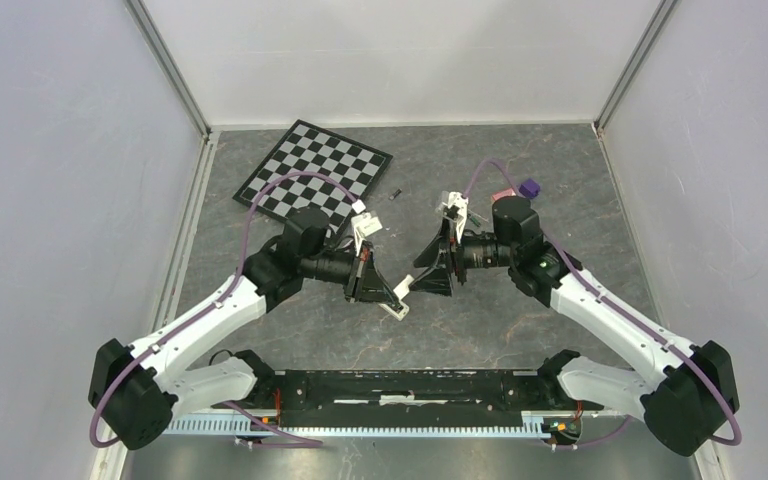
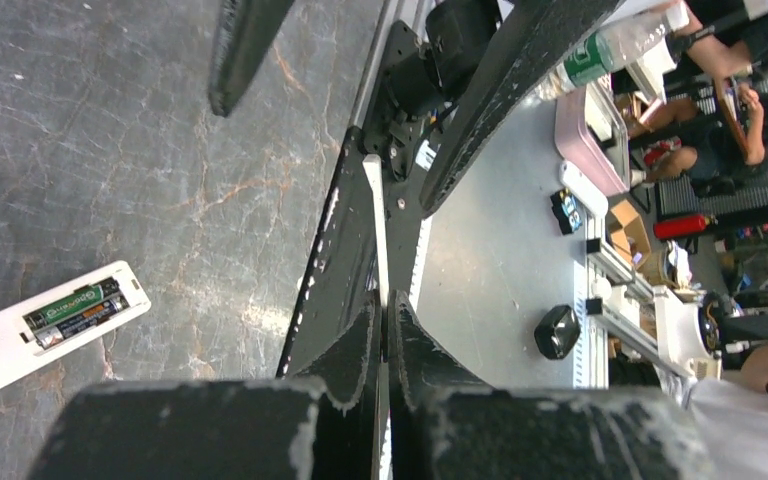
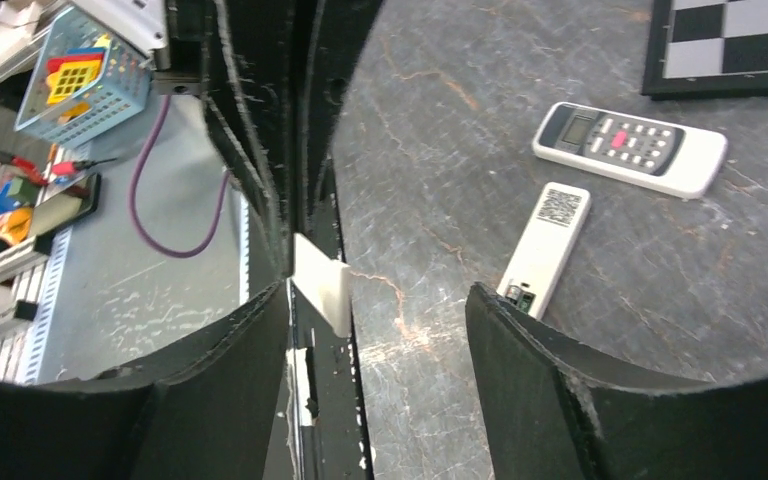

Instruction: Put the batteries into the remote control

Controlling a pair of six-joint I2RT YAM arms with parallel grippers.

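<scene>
My left gripper (image 2: 385, 300) is shut on a small white battery cover (image 3: 322, 283), seen edge-on as a thin white strip (image 2: 375, 220) between its fingers. In the top view the left gripper (image 1: 392, 293) and the cover (image 1: 401, 303) sit mid-table. My right gripper (image 3: 380, 290) faces them, open, with the cover between its fingers, close to one finger (image 3: 250, 350). A white remote control (image 3: 550, 235) lies back up with its compartment uncovered. Green-wrapped batteries (image 2: 75, 310) sit inside that remote (image 2: 0, 350). A small dark loose battery (image 1: 396, 193) lies near the chessboard.
A second white remote (image 3: 628, 148) lies face up beside the first. A chessboard (image 1: 315, 175) lies at the back left. A purple block (image 1: 530, 187) and a reddish item (image 1: 503, 195) sit behind the right arm. Enclosure walls stand on three sides.
</scene>
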